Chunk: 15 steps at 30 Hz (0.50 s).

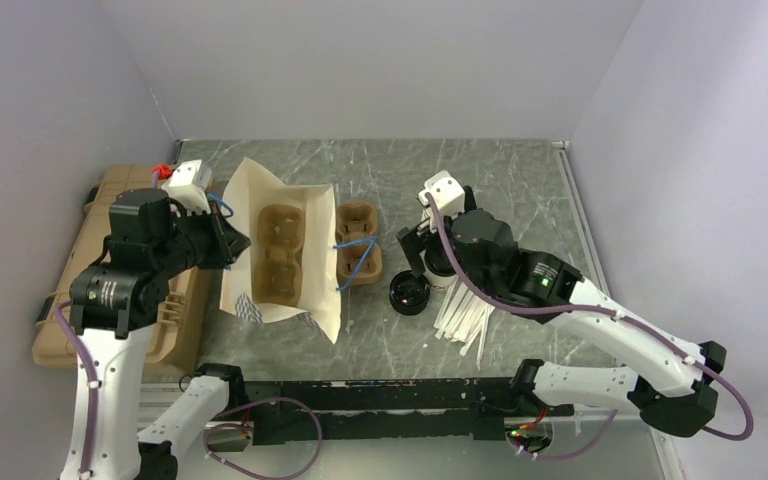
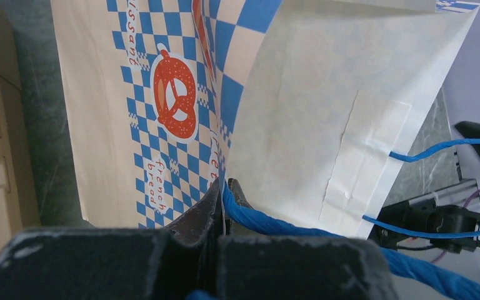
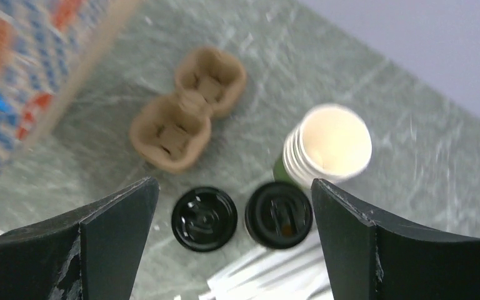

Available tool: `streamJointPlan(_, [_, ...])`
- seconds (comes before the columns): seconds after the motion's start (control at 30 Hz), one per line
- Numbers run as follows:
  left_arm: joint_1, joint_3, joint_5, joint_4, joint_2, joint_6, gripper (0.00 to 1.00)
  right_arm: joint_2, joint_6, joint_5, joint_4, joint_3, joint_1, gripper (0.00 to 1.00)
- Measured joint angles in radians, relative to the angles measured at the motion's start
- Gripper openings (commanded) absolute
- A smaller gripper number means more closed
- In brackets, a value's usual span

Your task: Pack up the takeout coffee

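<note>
The takeout coffee (image 3: 279, 214) shows from above as a black lid with a brown spot at its sip hole; its cup wall hardly shows. In the top view it (image 1: 441, 270) is mostly hidden under my right gripper. My right gripper (image 3: 234, 182) is open and hovers above it, empty, also seen in the top view (image 1: 418, 255). A paper bag (image 1: 280, 190) with a blue check print stands open left of centre, a cardboard cup carrier (image 1: 282, 255) inside. My left gripper (image 2: 225, 187) is shut on the bag's rim (image 2: 312, 112) beside a blue handle (image 2: 287, 222), at the bag's left side (image 1: 232, 242).
A loose black lid (image 3: 204, 219) lies left of the coffee, also in the top view (image 1: 408, 293). A stack of lidless cups with a green base (image 3: 328, 145) stands beside it. A second carrier (image 1: 358, 245) sits right of the bag. White sticks (image 1: 465, 315) lie nearby. A tan case (image 1: 70, 300) lies far left.
</note>
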Motion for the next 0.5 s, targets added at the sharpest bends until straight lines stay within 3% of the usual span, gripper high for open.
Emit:
streamJointPlan(0.23, [0.000, -0.106, -0.004, 0.124, -0.093, -0.006, 0.00, 0.045, 0.158, 0.019, -0.145, -0.074, -0.115, 0.99])
streamJointPlan(0.5, [0.000, -0.273, -0.004, 0.218, -0.166, -0.002, 0.00, 0.117, 0.232, -0.095, -0.175, -0.133, -0.280, 0.99])
